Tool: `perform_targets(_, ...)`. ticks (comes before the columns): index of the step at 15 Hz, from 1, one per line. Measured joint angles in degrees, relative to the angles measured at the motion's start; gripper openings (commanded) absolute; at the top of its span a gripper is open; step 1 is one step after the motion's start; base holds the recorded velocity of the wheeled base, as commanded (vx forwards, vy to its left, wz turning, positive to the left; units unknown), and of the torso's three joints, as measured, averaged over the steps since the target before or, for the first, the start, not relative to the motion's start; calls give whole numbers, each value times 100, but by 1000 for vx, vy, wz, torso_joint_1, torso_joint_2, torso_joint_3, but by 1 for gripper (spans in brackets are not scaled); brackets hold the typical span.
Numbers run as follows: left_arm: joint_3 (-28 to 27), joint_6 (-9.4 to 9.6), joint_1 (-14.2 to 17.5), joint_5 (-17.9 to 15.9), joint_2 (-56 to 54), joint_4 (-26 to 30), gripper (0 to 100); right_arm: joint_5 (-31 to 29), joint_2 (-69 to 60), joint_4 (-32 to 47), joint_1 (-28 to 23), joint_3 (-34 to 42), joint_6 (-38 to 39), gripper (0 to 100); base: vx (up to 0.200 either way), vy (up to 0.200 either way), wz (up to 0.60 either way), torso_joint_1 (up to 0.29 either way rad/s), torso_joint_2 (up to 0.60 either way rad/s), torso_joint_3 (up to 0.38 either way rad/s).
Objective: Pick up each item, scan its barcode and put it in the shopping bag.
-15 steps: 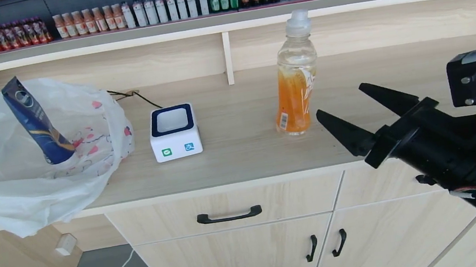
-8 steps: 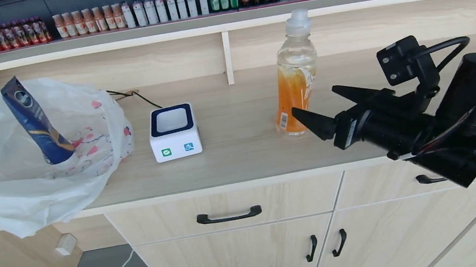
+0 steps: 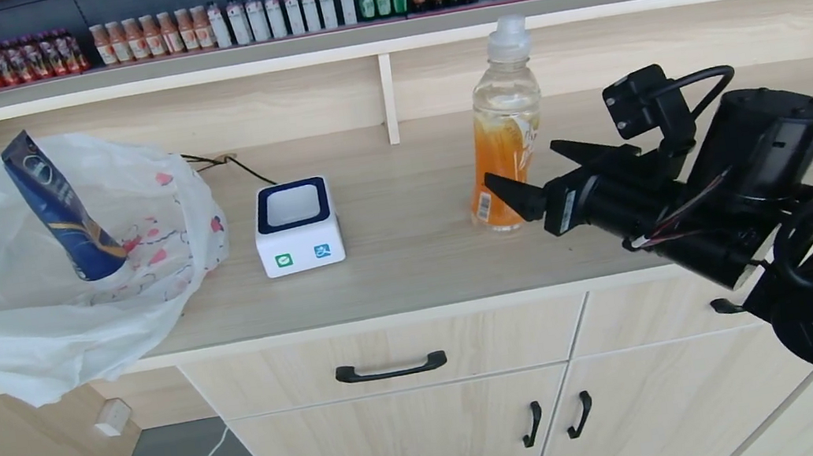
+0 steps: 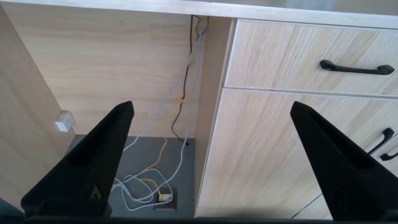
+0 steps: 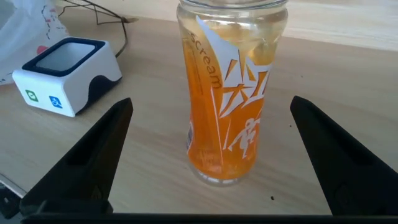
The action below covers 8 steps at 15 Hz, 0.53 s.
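Note:
A clear bottle of orange drink (image 3: 502, 127) with a white cap stands upright on the wooden counter (image 3: 412, 267); its barcode faces the front left. My right gripper (image 3: 530, 175) is open just right of the bottle's lower half, with one fingertip (image 3: 500, 189) in front of its base. In the right wrist view the bottle (image 5: 231, 93) stands centred ahead of the two open fingers. The white scanner box (image 3: 296, 226) sits left of the bottle. The white shopping bag (image 3: 22, 266) at the far left holds a blue pouch (image 3: 60, 209). My left gripper (image 4: 211, 162) hangs open in front of the counter, facing cabinet fronts.
A raised shelf with a divider (image 3: 387, 87) runs along the back of the counter. A cable (image 3: 231, 165) leads from the scanner to the back. Drawers and cabinet doors (image 3: 397, 388) are below. Rows of bottles (image 3: 343, 2) line the far wall.
My right arm has swung left toward the bottle, bringing its open fingers from the counter's front right edge to beside the bottle's base. Bottle, scanner and bag have stayed put.

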Motion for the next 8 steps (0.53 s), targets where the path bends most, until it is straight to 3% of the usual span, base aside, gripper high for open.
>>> perform_targets(8, 0, 0, 0, 0, 0, 0, 100, 65, 621, -5, -118, -868, -13, 100, 0, 0, 0, 0, 0, 0)
